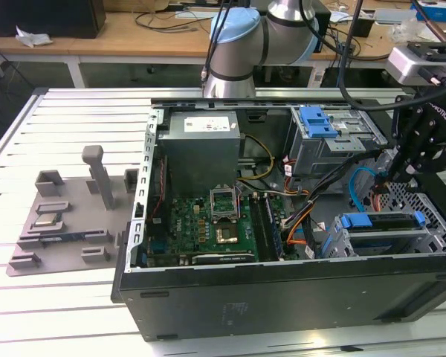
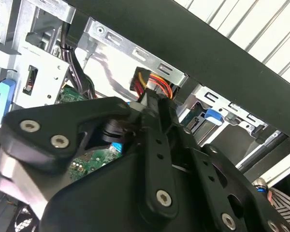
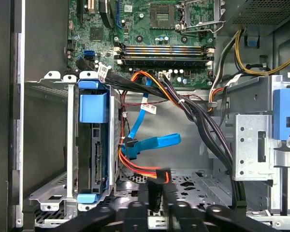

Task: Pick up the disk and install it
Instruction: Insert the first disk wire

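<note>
The disk (image 3: 93,150), a drive in a blue plastic carrier, stands on edge inside the metal drive cage (image 3: 48,193) at the case's front corner. In the exterior view the disk (image 1: 379,223) sits in the same cage at the lower right. My gripper (image 3: 158,197) hangs beside the cage, a short way from the disk's connector end. It is closing on a black power connector (image 3: 157,180) with orange, red and yellow wires. In the second wrist view the gripper (image 2: 145,104) is closing on the same connector (image 2: 152,87). In the exterior view my gripper (image 1: 381,192) reaches down into the case just above the cage.
A blue data cable (image 3: 154,143) lies loose next to the connector. A thick bundle of black cables (image 3: 203,121) crosses the case floor. The motherboard (image 1: 208,223), grey power-supply box (image 1: 201,145) and an upper bay with a blue latch (image 1: 317,121) surround it. A grey fixture plate (image 1: 67,216) lies outside.
</note>
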You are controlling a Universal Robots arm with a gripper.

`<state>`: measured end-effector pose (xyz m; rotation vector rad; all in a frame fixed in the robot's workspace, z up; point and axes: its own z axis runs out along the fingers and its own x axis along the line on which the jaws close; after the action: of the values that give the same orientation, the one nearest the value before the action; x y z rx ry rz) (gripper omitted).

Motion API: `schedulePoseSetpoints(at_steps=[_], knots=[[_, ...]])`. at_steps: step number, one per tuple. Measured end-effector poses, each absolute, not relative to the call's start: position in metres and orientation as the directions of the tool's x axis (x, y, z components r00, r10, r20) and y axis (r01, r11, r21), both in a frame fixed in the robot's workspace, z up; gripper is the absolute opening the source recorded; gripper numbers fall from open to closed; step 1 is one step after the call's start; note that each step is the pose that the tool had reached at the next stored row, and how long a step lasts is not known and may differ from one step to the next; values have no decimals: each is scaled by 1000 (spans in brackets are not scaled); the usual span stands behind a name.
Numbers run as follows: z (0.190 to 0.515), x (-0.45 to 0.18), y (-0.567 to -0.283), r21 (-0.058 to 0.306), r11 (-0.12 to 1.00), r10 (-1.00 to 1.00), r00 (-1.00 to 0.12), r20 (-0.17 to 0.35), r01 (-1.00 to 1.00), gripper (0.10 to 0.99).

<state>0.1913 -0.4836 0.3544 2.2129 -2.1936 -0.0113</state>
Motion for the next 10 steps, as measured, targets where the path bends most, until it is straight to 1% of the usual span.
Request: schedulePoseSetpoints(at_steps=[1,2,8,10], knots=[[354,191,-484,23,-9,-1000,9,13,-1000,216],[354,191,-484,23,-9,-1000,9,13,-1000,169],[354,188,-484,23,-9,-1000,9,14,-1000,169],[354,184,-492,23,-8,-1000,9,20,-1000,169]])
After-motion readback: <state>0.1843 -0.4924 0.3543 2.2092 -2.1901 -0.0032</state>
